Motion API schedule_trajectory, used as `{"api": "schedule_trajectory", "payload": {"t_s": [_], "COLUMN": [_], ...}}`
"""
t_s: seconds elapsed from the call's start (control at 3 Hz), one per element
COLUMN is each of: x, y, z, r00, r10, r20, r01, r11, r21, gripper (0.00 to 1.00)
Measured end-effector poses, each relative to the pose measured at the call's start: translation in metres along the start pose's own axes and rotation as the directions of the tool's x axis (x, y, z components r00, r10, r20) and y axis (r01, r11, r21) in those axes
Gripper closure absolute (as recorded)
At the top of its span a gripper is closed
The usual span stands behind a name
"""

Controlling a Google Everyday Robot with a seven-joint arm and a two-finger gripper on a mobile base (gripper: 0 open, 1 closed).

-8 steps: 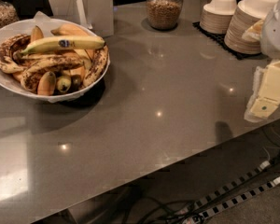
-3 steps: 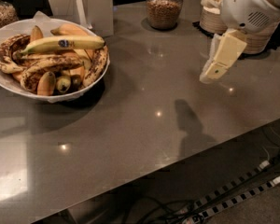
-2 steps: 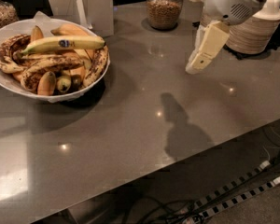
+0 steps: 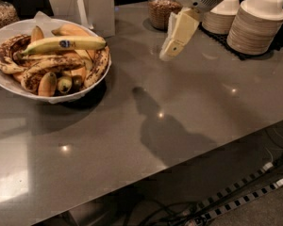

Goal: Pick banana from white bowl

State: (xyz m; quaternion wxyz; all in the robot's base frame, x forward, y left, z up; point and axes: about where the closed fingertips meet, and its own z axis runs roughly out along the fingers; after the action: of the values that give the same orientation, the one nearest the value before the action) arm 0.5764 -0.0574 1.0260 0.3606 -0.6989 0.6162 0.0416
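Fingers [image 4: 178, 34] apart; gripper [image 4: 166, 54] has moved left over table [image 4: 132, 140], nearer banana [image 4: 66, 44] in white bowl [image 4: 12, 29].

Long, clean yellow banana [image 4: 63, 44] (dark blue oval sticker), lying crosswise, uppermost in wide white bowl [image 4: 2, 32] at far left; gripper [image 4: 167, 54] hovering well right of bowl.

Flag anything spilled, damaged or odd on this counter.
Nothing spilled or knocked over. Only oddity: several brown-spotted overripe bananas in the white bowl, under the clean yellow banana. The gripper hangs above the counter, right of the bowl, touching nothing.
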Motion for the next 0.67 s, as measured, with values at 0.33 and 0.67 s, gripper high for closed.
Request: {"api": "schedule_trajectory", "payload": {"t_s": [0.33, 0.67], "x": [-0.0296, -0.0297], "y": [-0.0145, -0.0146], "z": [0.0216, 0.0218], "r00": [0.998, 0.998], "r10": [-0.033, -0.033], "r20": [0.058, 0.058], "r01": [0.033, 0.033], "r11": [0.9994, 0.9994], "r21": [-0.008, -0.008], "gripper": [0.00, 0.00]}}
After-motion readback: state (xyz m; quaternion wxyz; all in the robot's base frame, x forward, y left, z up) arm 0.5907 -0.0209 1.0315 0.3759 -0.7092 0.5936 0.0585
